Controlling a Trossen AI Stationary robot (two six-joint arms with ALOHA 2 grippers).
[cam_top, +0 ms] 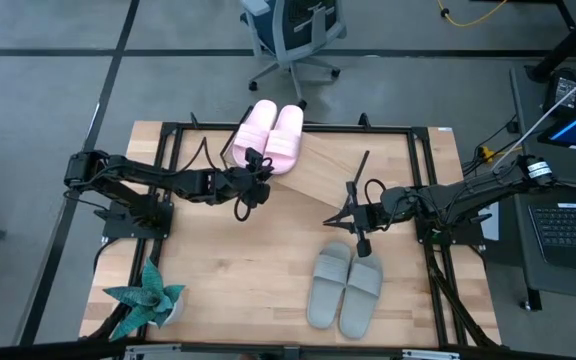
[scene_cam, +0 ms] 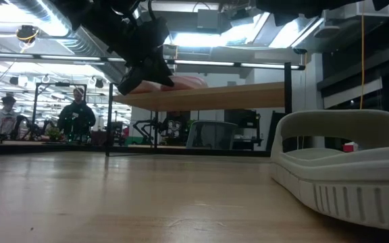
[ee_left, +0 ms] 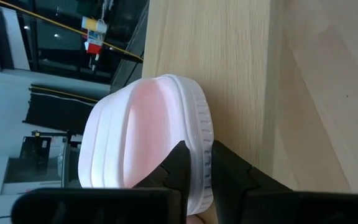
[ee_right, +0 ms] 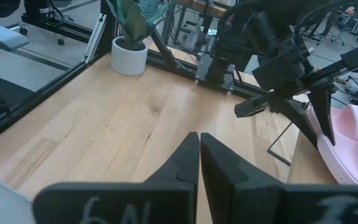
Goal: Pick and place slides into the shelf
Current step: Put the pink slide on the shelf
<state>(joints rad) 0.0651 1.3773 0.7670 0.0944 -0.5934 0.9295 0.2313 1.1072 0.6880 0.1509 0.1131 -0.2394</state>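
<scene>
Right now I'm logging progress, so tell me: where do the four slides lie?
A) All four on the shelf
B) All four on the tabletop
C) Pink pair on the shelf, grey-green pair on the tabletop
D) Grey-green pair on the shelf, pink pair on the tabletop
C: the pink pair lies on the shelf, with the left gripper at its edge, while the grey-green pair rests on the tabletop.

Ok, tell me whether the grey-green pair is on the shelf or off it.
Off. Both grey-green slides lie side by side on the tabletop, in front of the shelf; only the pink pair sits on it.
</scene>
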